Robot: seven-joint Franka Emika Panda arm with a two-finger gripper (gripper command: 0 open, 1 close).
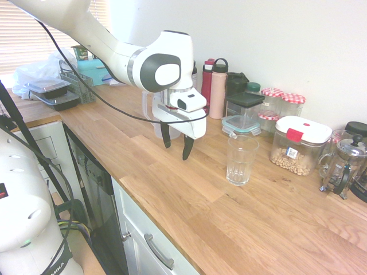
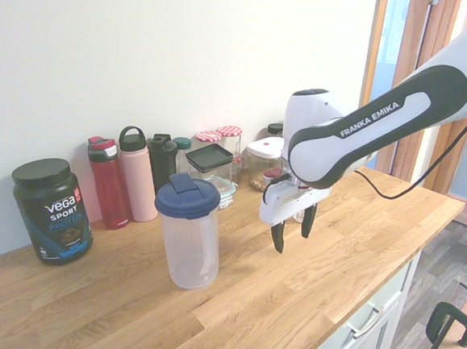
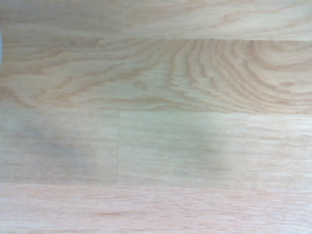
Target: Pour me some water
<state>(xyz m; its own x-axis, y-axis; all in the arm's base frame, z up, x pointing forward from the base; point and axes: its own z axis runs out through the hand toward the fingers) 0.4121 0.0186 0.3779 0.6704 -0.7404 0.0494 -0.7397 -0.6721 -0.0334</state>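
Shaker bottle [image 2: 190,234]: clear plastic, dark blue flip lid, standing upright on the wooden countertop [image 2: 83,316]; centre-left of the second exterior view. Judged to be the water source for the pour, though its contents cannot be read through the wall. In the first exterior view it is almost wholly hidden behind the arm, only a pale sliver showing at the wrist.

Drinking glass [image 1: 241,159]: clear, ribbed, upright and empty-looking; centre-right of the first exterior view, standing apart from the row of jars and containers along the wall. Judged to be the receiving vessel.

Gripper [image 2: 293,229]: hangs above bare counter, pointing straight down, just right of centre in the second exterior view; left of centre in the first [image 1: 176,144]. Fingers [image 1: 187,148] spread wide, nothing between them, nothing touched. Wrist view shows only wood grain below.

Governing relation: the bottle lies to the picture-left of the fingers in the second exterior view, near but clear of them, its long axis vertical. The glass lies on the other side of the gripper, to picture-right in the first exterior view. The gripper therefore sits between the two vessels, above both bases and roughly level with the bottle's lower half.

Assessment: task not yet begun; bottle unlifted. The next move likely calls for a sideways approach to the bottle's wall. The spread of the fingers looks narrow against the bottle's width, so fit is uncertain.
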